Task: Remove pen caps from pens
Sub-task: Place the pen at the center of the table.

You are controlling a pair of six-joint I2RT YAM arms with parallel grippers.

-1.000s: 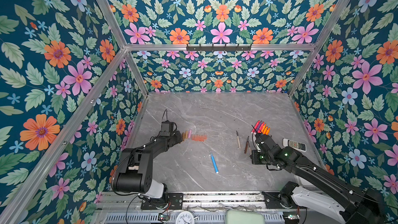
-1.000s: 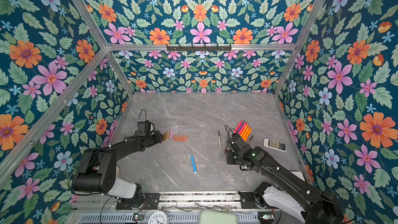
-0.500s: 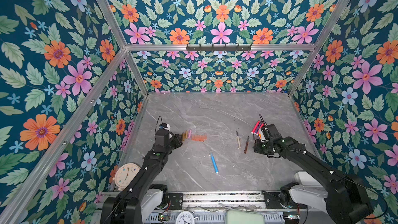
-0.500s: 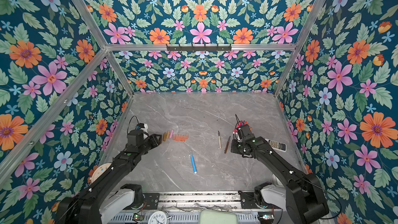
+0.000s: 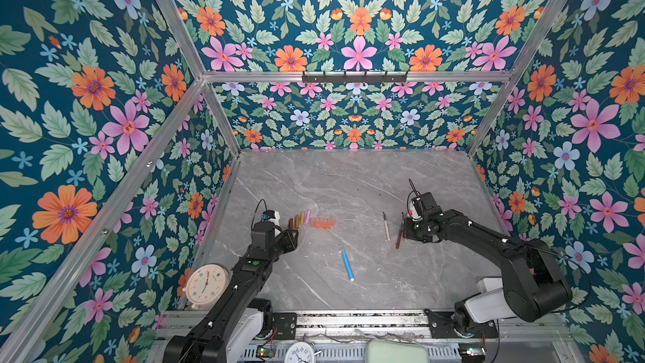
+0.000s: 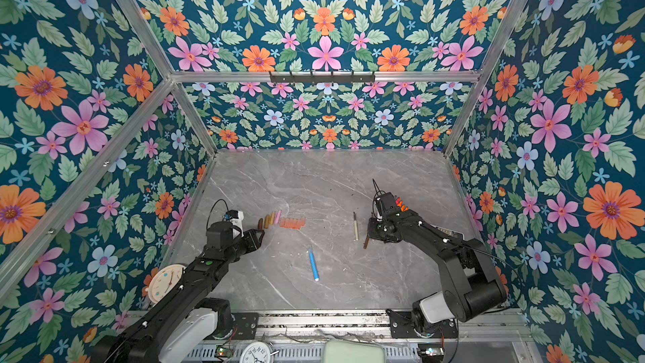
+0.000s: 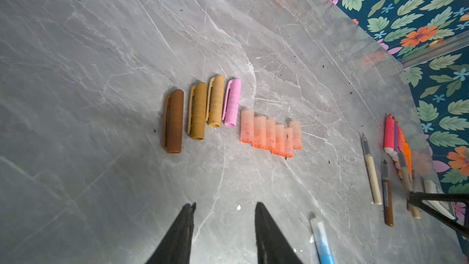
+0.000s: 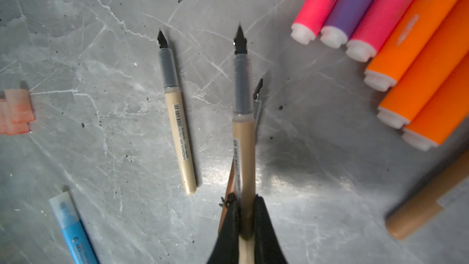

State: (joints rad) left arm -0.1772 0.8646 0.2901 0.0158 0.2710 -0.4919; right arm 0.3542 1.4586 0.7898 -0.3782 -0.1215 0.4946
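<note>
Two grippers hang over the grey marble table [image 5: 349, 183]. At nine o'clock the left gripper [image 7: 224, 209] is part open and empty. At three o'clock the right gripper [image 8: 245, 199] clamps an uncapped tan pen [image 8: 243, 148]. Beside it lies a beige pen [image 8: 179, 133] whose barcode label begins "MOKA". At ten o'clock lies a row of pen caps [image 7: 228, 115].

Both top views look steeply down from high above the front edge of the table [image 5: 349, 176], facing the back wall [image 5: 349, 116] and taking in all of it. Both wrist cameras ride close above the table, tilted forward; both show the beige pen [image 7: 371, 173].
</note>
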